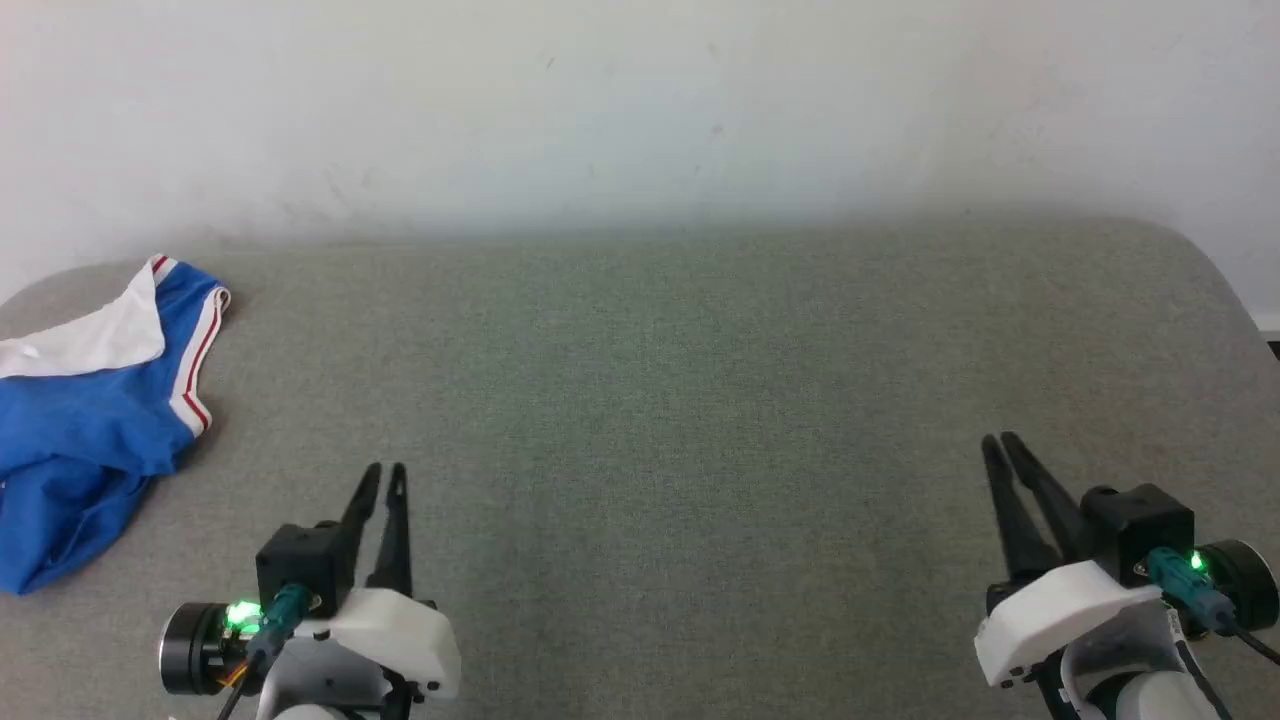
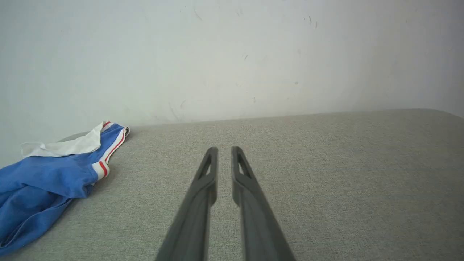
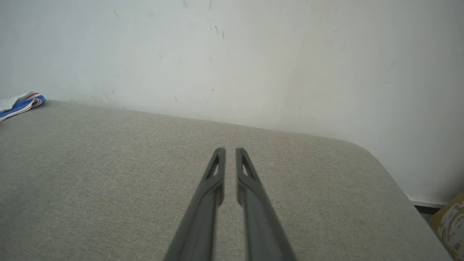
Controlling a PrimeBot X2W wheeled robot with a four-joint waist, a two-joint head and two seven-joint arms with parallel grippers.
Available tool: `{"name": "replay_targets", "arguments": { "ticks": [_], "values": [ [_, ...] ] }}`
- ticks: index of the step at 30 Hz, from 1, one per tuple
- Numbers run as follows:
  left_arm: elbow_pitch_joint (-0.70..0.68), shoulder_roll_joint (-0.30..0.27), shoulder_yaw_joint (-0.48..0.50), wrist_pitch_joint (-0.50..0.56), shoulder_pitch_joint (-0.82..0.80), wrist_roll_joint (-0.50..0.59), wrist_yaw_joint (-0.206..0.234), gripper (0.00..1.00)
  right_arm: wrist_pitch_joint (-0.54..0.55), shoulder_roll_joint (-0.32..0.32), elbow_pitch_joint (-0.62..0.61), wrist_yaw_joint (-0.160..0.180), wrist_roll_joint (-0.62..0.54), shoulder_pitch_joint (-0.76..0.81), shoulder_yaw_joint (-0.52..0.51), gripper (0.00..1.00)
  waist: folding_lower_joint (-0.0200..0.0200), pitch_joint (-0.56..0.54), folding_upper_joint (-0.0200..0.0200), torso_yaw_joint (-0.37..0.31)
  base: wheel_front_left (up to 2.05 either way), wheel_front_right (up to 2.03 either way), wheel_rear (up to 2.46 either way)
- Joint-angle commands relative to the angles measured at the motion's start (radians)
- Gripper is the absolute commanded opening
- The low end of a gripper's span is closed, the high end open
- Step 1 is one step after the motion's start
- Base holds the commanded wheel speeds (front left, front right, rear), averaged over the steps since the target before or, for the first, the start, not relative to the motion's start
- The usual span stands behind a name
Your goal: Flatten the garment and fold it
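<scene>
Head view puts the garment [image 1: 90,430] at the far left of the grey cushioned surface [image 1: 680,400], bunched into a heap that the picture's left edge cuts off. Its long axis runs from the near side toward the white wall [image 1: 640,100], with the striped tip pointing at the wall. The cloth is soft, bright blue knit with loose folds. A white panel lies across its far end, and a white band with red stripes runs down its right-hand edge. The surface is a finely woven, flat fabric with rounded corners, and the wall shows faint scuffs.

The left gripper [image 1: 387,470] sits at the lower left, near the garment [image 2: 43,177] but apart from it (a strip of bare fabric lies between them). Its long dark fingers stand nearly together with a thin slit between them [image 2: 224,149] and hold nothing. The right gripper [image 1: 998,440] is well apart from the garment [image 3: 20,104], at the lower right. It is likewise closed to a thin slit [image 3: 230,149] and empty.
</scene>
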State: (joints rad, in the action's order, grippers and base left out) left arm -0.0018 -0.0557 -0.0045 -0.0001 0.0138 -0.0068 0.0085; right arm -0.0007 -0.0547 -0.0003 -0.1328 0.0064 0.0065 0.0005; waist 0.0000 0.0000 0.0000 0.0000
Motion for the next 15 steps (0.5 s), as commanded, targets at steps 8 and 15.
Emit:
{"name": "replay_targets", "arguments": {
  "ticks": [8,15],
  "values": [
    [-0.001,0.000,-0.003,-0.006,0.000,0.002,0.000,1.00,-0.006,0.000,0.001,0.000,0.007,0.000,-0.008,1.00,0.0000,0.000,0.0000,0.000,0.00,0.00,0.00],
    [-0.002,-0.002,-0.012,-0.021,0.002,0.004,0.004,1.00,-0.021,0.000,0.006,0.000,0.019,0.001,-0.030,1.00,0.0000,0.000,0.0000,0.000,0.00,0.00,0.00]
  ]
}}
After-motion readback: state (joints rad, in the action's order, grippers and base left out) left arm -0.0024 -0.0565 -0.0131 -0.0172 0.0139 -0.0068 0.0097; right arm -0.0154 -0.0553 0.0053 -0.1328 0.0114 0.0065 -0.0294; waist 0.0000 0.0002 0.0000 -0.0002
